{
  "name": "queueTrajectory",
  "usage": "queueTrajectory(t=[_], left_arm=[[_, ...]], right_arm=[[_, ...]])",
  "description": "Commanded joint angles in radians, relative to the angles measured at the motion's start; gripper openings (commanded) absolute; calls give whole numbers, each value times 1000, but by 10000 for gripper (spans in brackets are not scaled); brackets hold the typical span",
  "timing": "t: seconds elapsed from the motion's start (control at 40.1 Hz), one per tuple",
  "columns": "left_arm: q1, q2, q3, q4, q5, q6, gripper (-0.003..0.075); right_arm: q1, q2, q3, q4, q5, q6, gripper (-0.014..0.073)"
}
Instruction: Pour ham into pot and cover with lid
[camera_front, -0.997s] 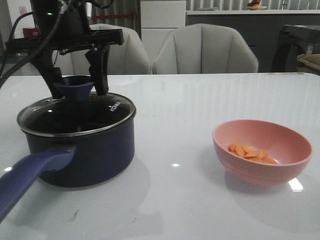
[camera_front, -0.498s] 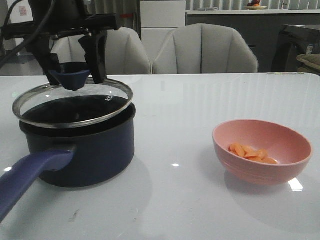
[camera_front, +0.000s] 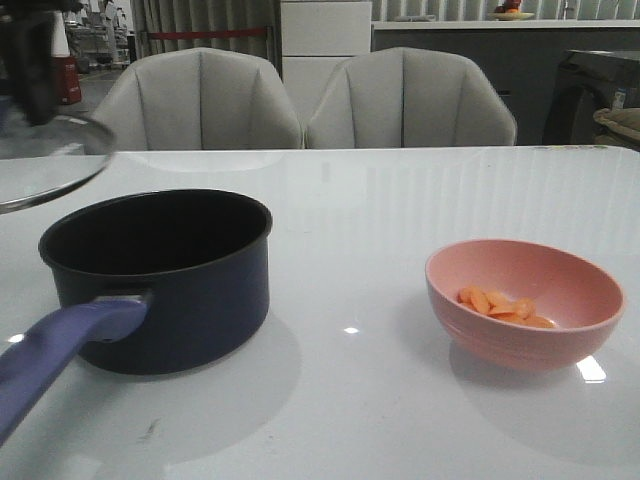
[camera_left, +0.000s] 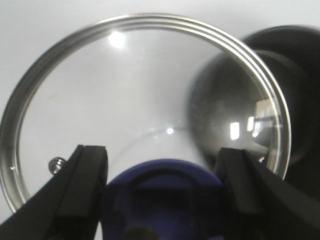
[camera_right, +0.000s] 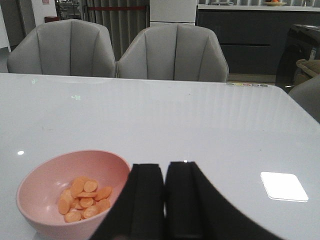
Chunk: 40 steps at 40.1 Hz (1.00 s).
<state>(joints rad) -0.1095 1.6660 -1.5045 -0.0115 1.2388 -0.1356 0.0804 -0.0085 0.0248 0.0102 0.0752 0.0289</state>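
Observation:
The dark navy pot with its purple-blue handle stands open at the table's front left. The glass lid hangs in the air at the far left edge of the front view, left of the pot. In the left wrist view my left gripper is shut on the lid's purple-blue knob, and the pot shows through and beyond the glass. The ham lies in a pink bowl at the right. My right gripper is shut and empty, beside the pink bowl.
Two grey chairs stand behind the table's far edge. A dark cabinet is at the back right. White tabletop lies between the pot and the bowl.
My left gripper has lifted the lid off the pot and carried it up and to the left, almost out of the front view. The pot is now open. The bowl has not moved.

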Motion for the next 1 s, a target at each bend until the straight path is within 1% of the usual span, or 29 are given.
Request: queueTrajectory(t=[0.0,0.15,0.249,0.399,0.548,0.673,0.972], left_arm=[[98,-85,61,5,0,43,154],[216,-105,202,-69,-104,113,154],[261,-99,298,-120,-200,154,154],[275,-73,390,-125,-305,173,162],[275,-22,400,-134,-324,175,195],[275,13,400,-148,-327,175,256],[275,54,400,-150,-335,175,484]], right_arm=[[-1,-21,11,-10,-85,-2,161],[-1,-21,11,-10,-85,-2,161],[-1,-21,11,-10,-85,-2,161],[-1,-21,11,-10,-85,-2,161],[-1,-21,11,-10,-85,-2,161],[-1,-21,11,-10,-85,-2,161],[-1,-21,11,-10,-85,-2,161]])
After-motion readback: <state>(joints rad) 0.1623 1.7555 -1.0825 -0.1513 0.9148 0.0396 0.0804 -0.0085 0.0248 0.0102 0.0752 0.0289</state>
